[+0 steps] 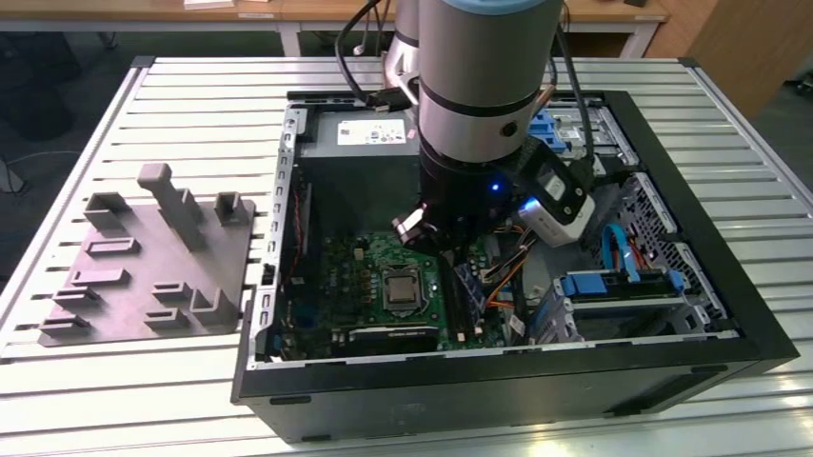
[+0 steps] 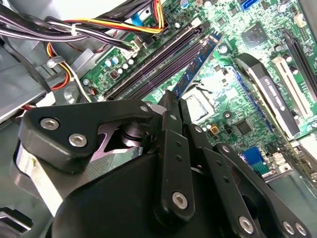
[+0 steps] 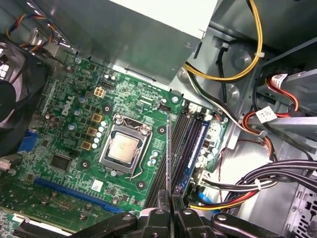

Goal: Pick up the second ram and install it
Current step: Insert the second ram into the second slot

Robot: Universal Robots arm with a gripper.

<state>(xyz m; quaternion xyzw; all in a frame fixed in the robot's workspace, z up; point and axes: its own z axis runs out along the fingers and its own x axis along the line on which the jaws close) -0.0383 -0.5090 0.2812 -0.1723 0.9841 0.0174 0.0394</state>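
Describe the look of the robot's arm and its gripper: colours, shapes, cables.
The arm is a thick silver-grey cylinder with black bands and a dark lower joint where a small blue light glows. Black cables run along it. The gripper is matte black: flat linkage plates joined by silver screws, ending in thin, narrow fingers.

Even, fairly bright overhead light falls on the slatted worktop [image 1: 152, 105], while the computer case [image 1: 711, 286] interior lies in shadow under the robot arm [image 1: 489, 86]. A small blue light glows on the arm. In both wrist views the motherboard [image 3: 74, 119] is sharp, and in the second the nearby linkage is too.
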